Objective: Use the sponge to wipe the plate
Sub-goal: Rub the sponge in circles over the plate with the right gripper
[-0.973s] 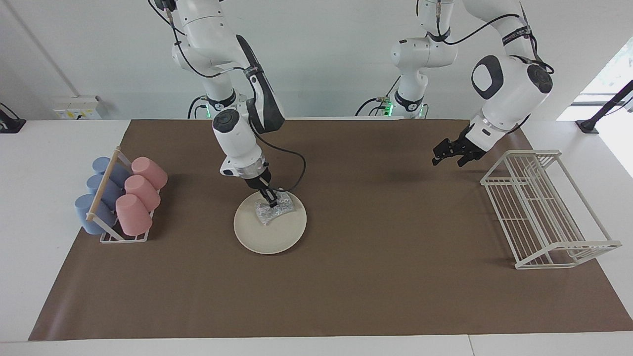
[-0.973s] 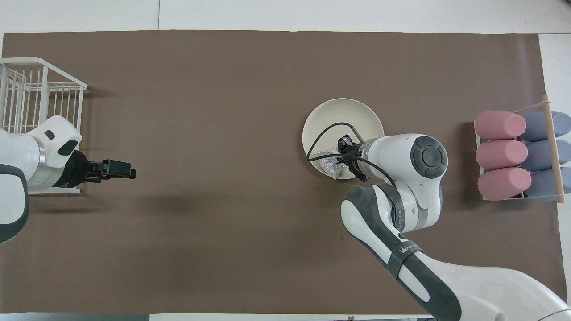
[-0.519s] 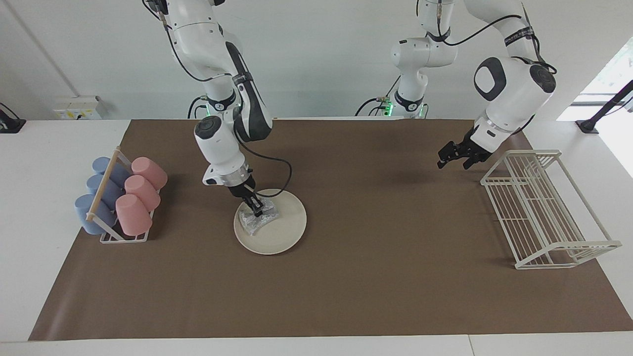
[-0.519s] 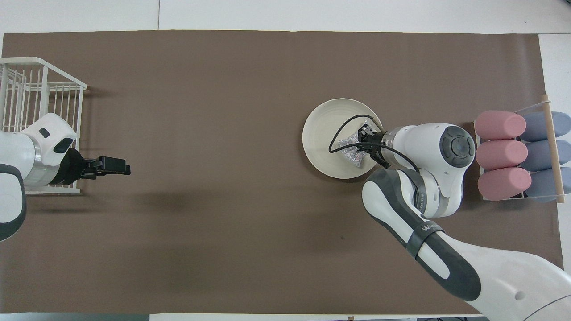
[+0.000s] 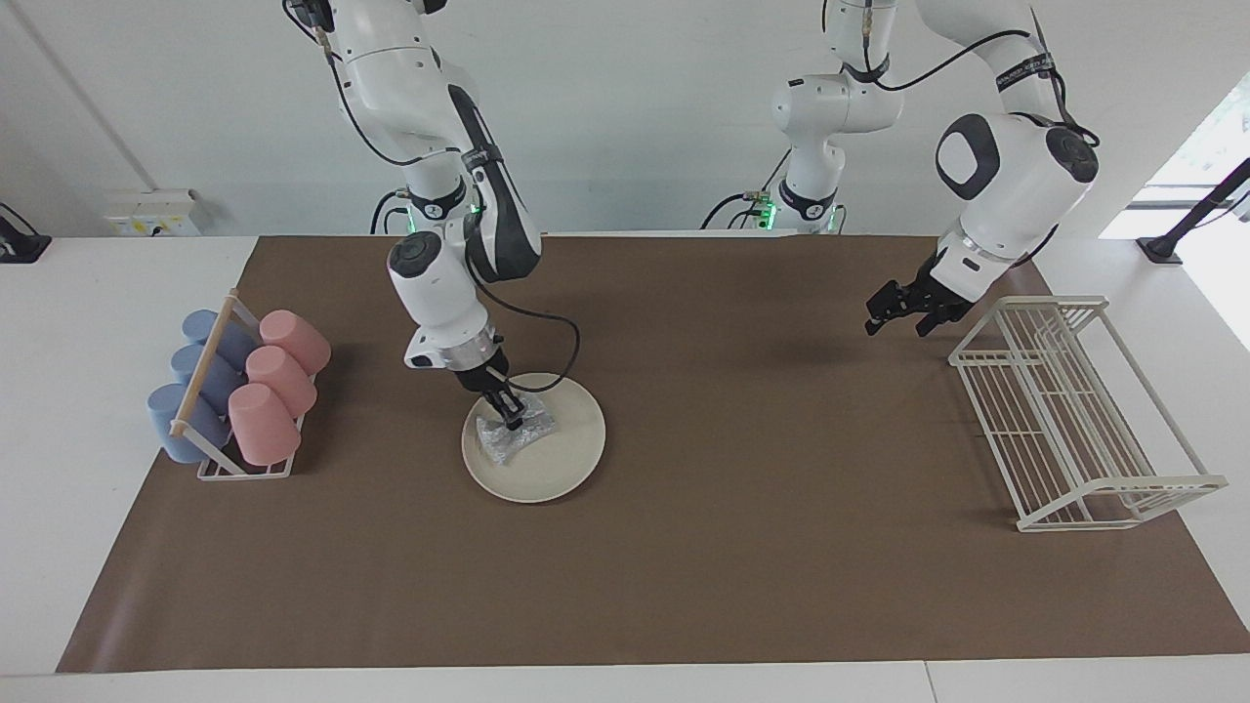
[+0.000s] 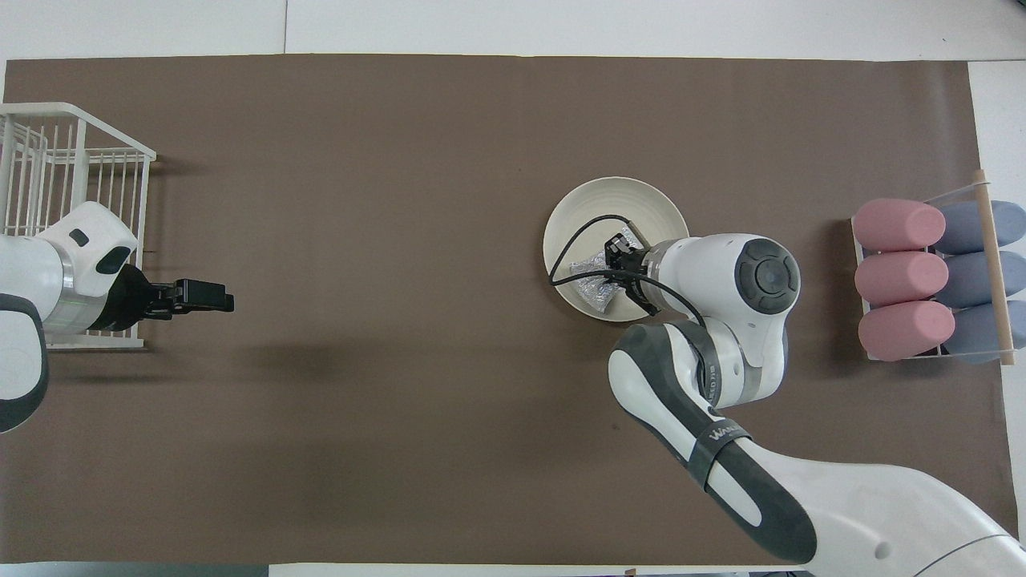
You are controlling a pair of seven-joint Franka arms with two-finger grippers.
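Observation:
The cream-white plate [image 5: 559,459] lies on the brown mat, toward the right arm's end of the table; it also shows in the overhead view [image 6: 613,200]. The silver crinkly sponge [image 5: 515,436] lies on the plate, on the part toward the cup rack. My right gripper [image 5: 509,414] comes down at a slant, is shut on the sponge and presses it on the plate. In the overhead view the right gripper [image 6: 616,258] and its wrist cover part of the sponge [image 6: 591,278]. My left gripper [image 5: 900,314] waits open and empty in the air beside the wire rack, and shows in the overhead view [image 6: 205,295].
A white wire dish rack [image 5: 1074,410] [image 6: 76,152] stands at the left arm's end of the mat. A small rack with pink and blue cups lying on their sides [image 5: 239,386] [image 6: 930,276] stands at the right arm's end, close to the right arm's wrist.
My right gripper has slid the sponge over the plate, from the edge nearest the robots toward the cup rack, then a little back. The left gripper drew slightly toward the wire rack.

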